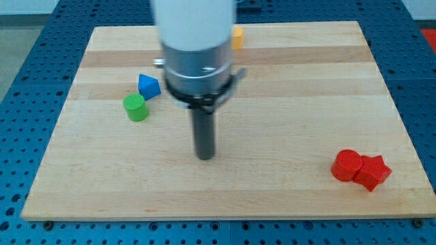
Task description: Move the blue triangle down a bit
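Note:
The blue triangle (148,86) lies on the wooden board at the view's upper left. A green cylinder (135,107) sits just below and left of it, almost touching. My tip (205,156) rests on the board near the middle, to the right of and below both blocks, well apart from the blue triangle. The arm's white and grey body rises above the tip and hides part of the board's top middle.
A yellow-orange block (237,37) peeks out at the view's top, partly hidden behind the arm. A red cylinder (347,165) and a red star-shaped block (373,171) touch each other at the view's lower right. The board (286,102) lies on a blue perforated table.

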